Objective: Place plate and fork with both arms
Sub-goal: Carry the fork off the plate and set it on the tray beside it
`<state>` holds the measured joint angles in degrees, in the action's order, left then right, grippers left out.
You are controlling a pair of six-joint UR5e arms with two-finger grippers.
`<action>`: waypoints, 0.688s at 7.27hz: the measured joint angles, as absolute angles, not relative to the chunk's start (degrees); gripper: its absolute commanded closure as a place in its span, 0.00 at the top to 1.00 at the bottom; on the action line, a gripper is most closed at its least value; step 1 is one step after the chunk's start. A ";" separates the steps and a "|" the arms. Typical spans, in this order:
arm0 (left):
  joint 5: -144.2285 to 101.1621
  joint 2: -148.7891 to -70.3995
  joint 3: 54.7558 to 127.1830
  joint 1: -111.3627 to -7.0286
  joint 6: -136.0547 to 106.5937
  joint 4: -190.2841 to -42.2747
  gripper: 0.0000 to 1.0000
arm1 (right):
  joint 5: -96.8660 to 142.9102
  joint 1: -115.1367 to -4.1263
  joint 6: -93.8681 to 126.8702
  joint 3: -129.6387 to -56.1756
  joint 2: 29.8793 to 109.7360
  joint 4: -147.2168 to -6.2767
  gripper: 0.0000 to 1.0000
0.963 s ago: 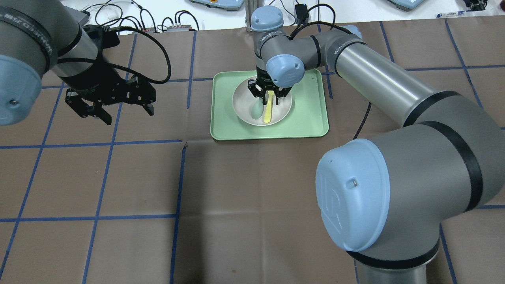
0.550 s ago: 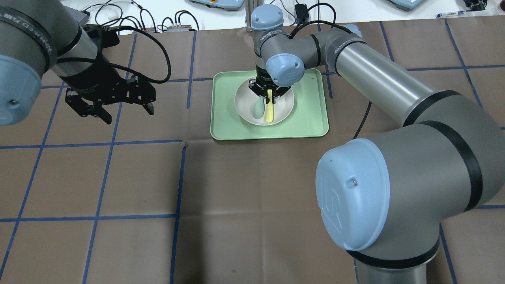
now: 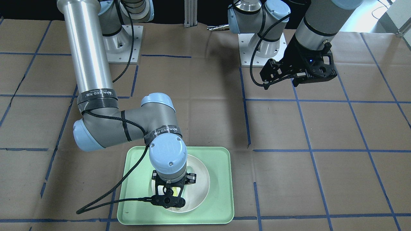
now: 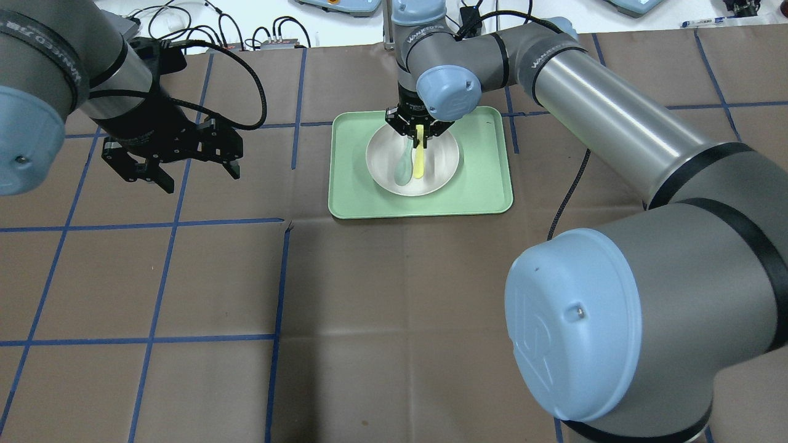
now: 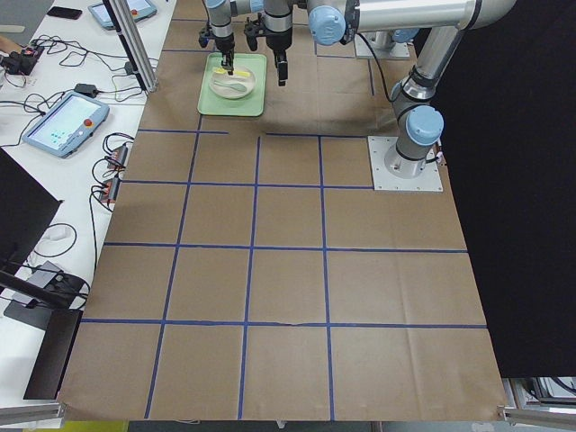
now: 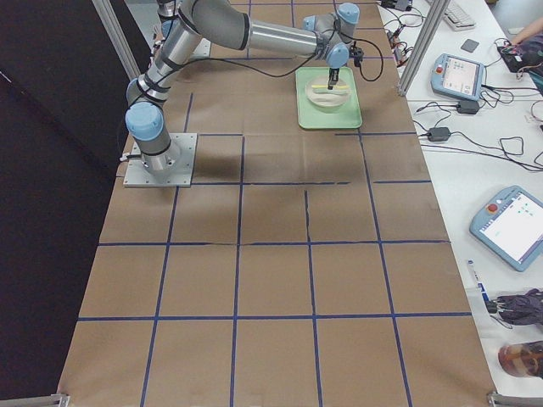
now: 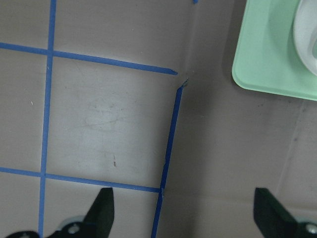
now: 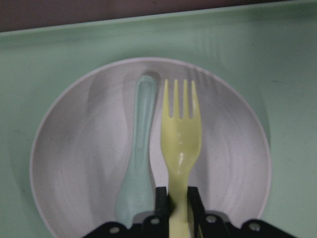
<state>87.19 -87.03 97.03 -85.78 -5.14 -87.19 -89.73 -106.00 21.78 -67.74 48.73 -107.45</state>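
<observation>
Left gripper (image 4: 200, 175) hangs over the brown paper-covered table (image 4: 369, 277), jaws spread, holding nothing. The round off-white plastic plate (image 4: 444, 165) sits on the rectangular mint-green tray (image 4: 486, 191), with the right gripper (image 4: 419, 136) pinching the slim pale yellow plastic fork (image 4: 418, 161) by its handle over it. So fork grabbed, plate untouched - nothing placed yet, I'd say.

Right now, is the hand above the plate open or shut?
Shut on the fork. The wrist view shows the right hand with both fingers pressed against its yellow handle, over the plate.
</observation>
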 measured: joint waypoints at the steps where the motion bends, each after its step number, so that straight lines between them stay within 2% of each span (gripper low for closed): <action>1: 87.19 -87.07 97.03 -85.78 -5.11 -87.19 1.00 | -89.75 -105.71 21.20 -68.05 49.93 -106.32 0.03; 5: 87.19 -87.13 97.03 -85.78 -5.11 -87.19 1.00 | -90.34 -99.17 12.88 -69.12 51.63 -103.84 0.01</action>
<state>87.19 -87.13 97.03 -85.78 -5.11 -87.19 -90.34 -99.17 12.88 -69.12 51.63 -103.84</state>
